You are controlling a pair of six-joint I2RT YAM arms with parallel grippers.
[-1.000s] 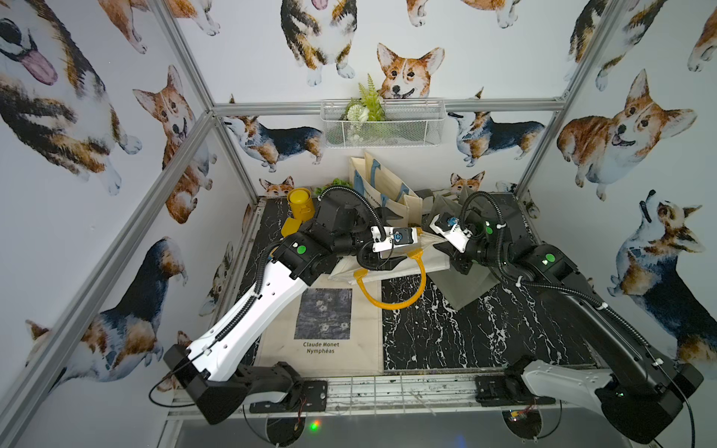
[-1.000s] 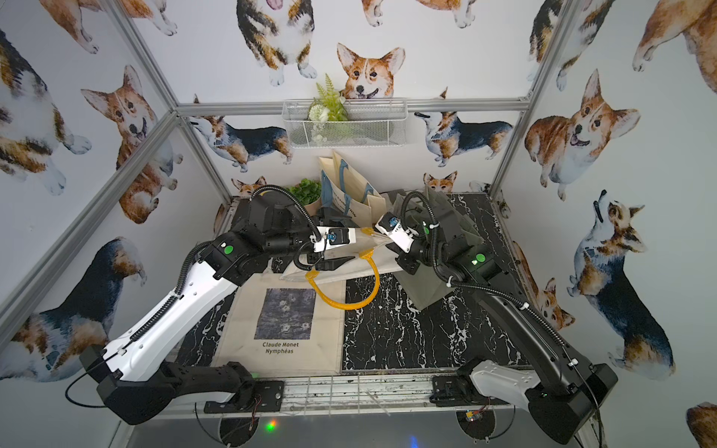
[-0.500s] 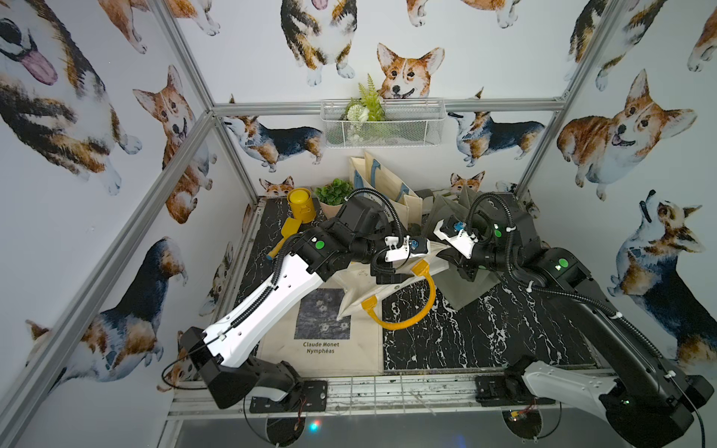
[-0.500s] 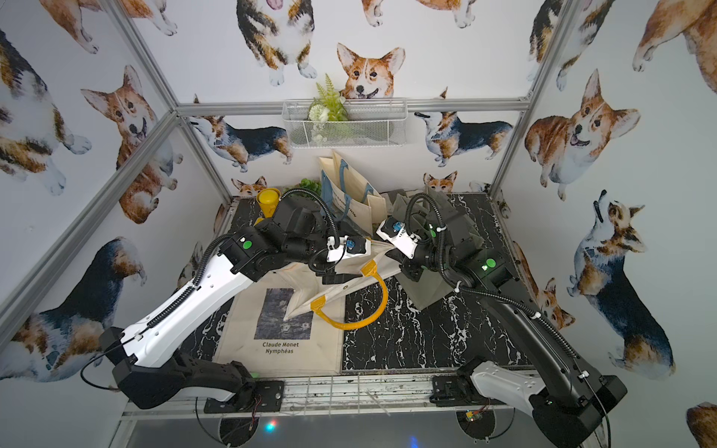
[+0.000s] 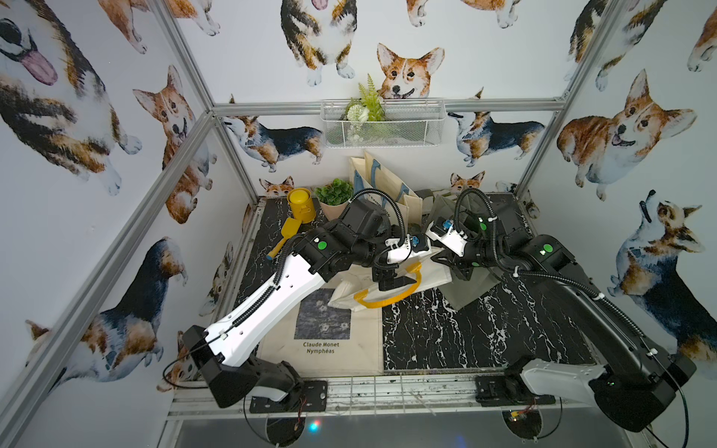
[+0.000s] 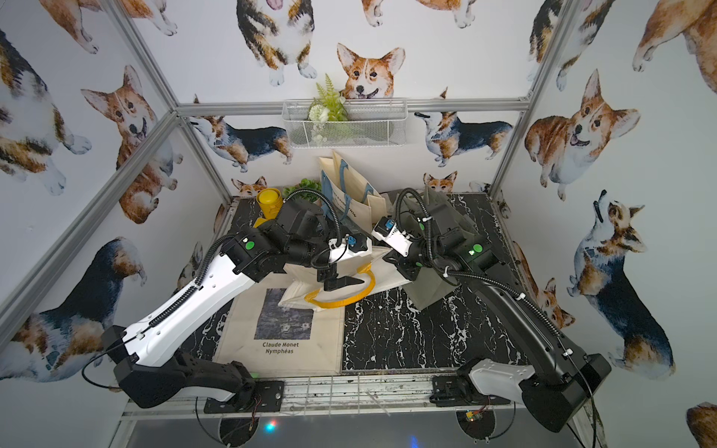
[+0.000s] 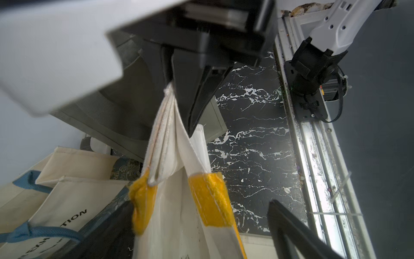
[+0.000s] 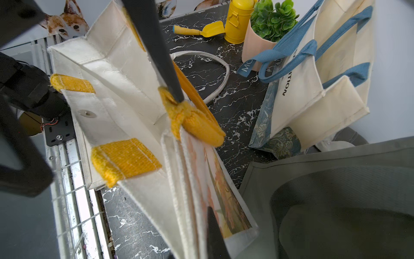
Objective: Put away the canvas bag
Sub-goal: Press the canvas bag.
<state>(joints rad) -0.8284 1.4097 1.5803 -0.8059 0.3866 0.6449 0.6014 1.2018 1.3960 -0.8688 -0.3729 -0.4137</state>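
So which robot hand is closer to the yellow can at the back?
Left. The left gripper hangs open over the canvas bag, on the side where the yellow can stands. The right gripper pinches the bag's edge, farther away from the can.

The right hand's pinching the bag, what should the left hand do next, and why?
Probably close the left hand on the canvas bag near its yellow handle: the jaws stand open astride the rim, and only the right hand holds it.
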